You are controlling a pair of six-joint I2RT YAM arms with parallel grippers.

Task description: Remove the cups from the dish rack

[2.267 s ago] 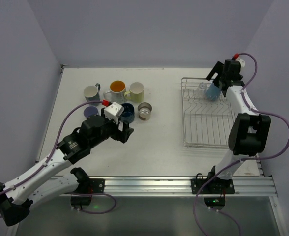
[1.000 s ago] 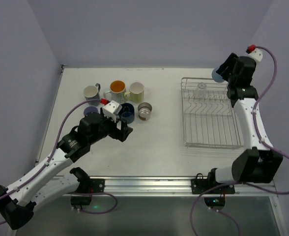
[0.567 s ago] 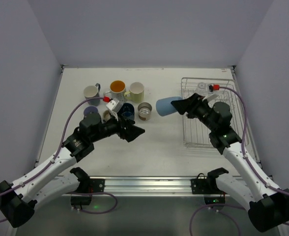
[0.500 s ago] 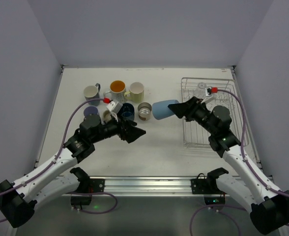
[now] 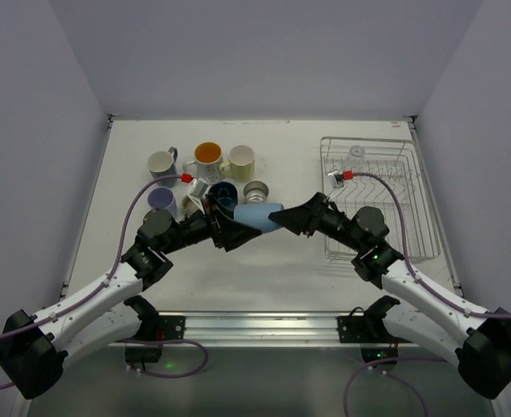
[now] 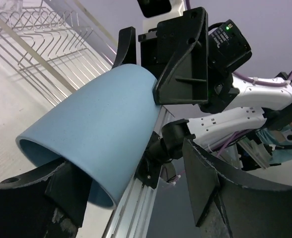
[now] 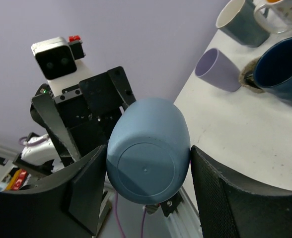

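A light blue cup [image 5: 257, 215] hangs on its side above the middle of the table, its mouth toward the left arm. My right gripper [image 5: 292, 217] is shut on its base end, a pad on each side [image 7: 148, 168]. My left gripper [image 5: 236, 228] stands open around the rim end [image 6: 128, 173]. One finger lies at the cup's mouth [image 6: 66, 186] and the other [image 6: 200, 168] stands apart from its wall. The dish rack [image 5: 386, 208] sits at the right with a clear glass [image 5: 357, 153] in its far end.
Several cups stand at the left back: a white mug [image 5: 161, 162], an orange-lined mug [image 5: 207, 155], a cream mug [image 5: 241, 157], a metallic cup [image 5: 256, 189], a navy mug [image 5: 225, 193] and a lavender cup [image 5: 161, 199]. The wall runs behind them.
The right arm has carried the light blue cup from above the rack up and across to mid-table. The left gripper has moved right to meet it, and its jaws have narrowed around the rim.
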